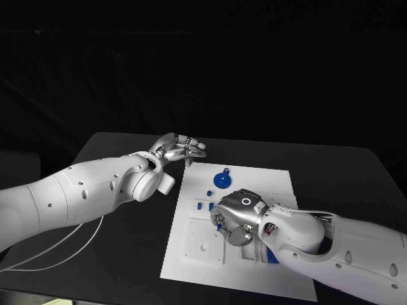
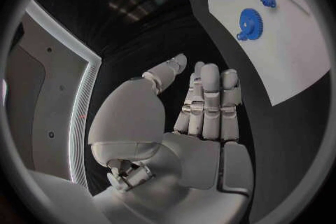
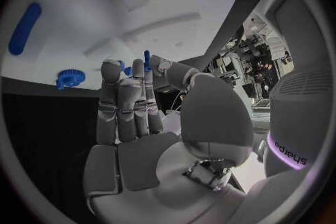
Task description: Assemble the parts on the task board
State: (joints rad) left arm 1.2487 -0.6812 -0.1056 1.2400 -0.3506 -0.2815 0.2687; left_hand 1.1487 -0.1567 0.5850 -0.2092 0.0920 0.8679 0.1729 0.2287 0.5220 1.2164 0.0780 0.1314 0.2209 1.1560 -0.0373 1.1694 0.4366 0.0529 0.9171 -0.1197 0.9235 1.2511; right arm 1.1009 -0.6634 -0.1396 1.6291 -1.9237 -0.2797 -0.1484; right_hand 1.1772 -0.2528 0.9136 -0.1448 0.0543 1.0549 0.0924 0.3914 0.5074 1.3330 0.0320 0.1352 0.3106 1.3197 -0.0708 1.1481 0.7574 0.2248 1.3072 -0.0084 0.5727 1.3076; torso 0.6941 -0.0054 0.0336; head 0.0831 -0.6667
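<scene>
The white task board (image 1: 259,279) lies in the middle of the black table. On its far part lies a blue gear (image 1: 222,181) (image 2: 248,22) (image 3: 70,77), and nearer stand two small blue pegs (image 1: 205,205). My right hand (image 1: 238,217) (image 3: 133,106) hovers low over the board's middle, fingers curled and thumb close to them. A small blue piece (image 3: 146,57) shows at its fingertips; whether it is gripped is unclear. My left hand (image 1: 178,150) (image 2: 203,106) hangs above the table off the board's far left corner, fingers extended and holding nothing.
More blue parts sit on the board: a long rounded piece (image 3: 24,28), a tiny one (image 1: 210,190) beside the gear, and one (image 1: 270,255) under my right forearm. A white cable (image 1: 57,251) trails over the table's left side.
</scene>
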